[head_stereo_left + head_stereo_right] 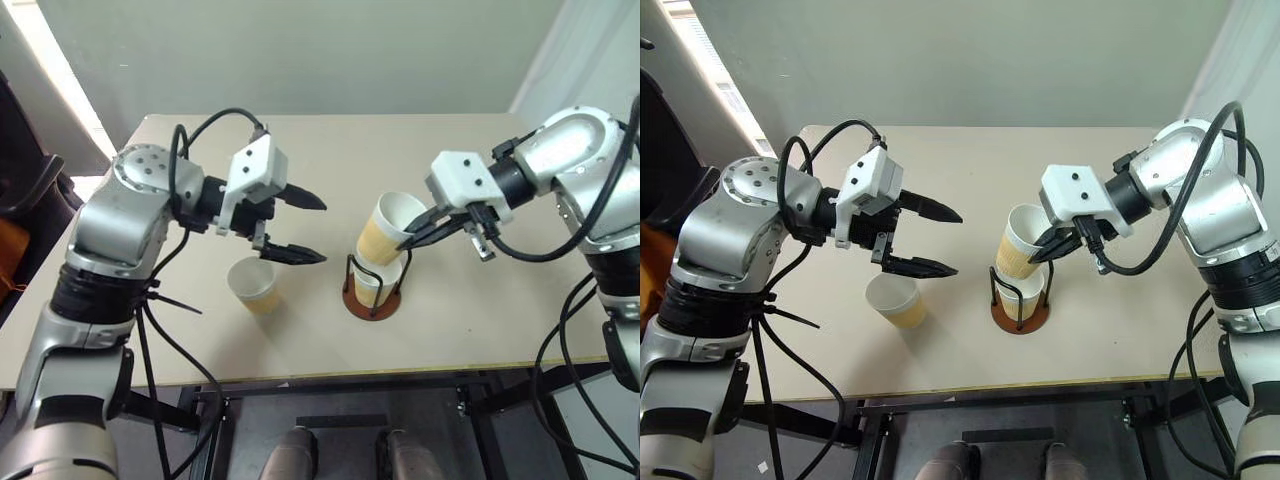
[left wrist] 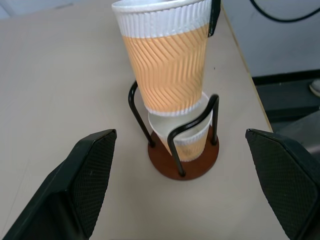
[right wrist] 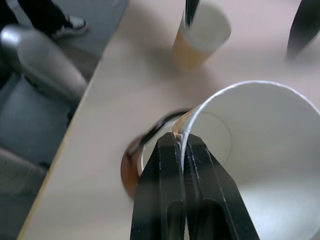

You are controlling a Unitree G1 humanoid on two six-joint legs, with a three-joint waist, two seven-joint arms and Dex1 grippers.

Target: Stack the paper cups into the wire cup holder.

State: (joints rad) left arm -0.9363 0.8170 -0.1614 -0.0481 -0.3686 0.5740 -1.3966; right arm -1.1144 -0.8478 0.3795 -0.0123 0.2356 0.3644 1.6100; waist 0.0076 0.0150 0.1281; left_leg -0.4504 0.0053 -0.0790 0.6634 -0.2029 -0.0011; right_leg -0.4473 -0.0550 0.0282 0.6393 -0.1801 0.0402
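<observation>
In the head views, the cup seated in the wire cup holder (image 1: 371, 290) is partly covered by the tilted cup (image 1: 388, 228) above it, so only part of its rim and wall shows. The right pincer (image 1: 412, 237) hides a stretch of the tilted cup's rim. In the left wrist view the tilted cup's rim is cut off by the picture's edge. In the right wrist view that cup hides most of the holder, and the lone cup (image 3: 200, 34) on the desk (image 1: 470, 330) is blurred.
</observation>
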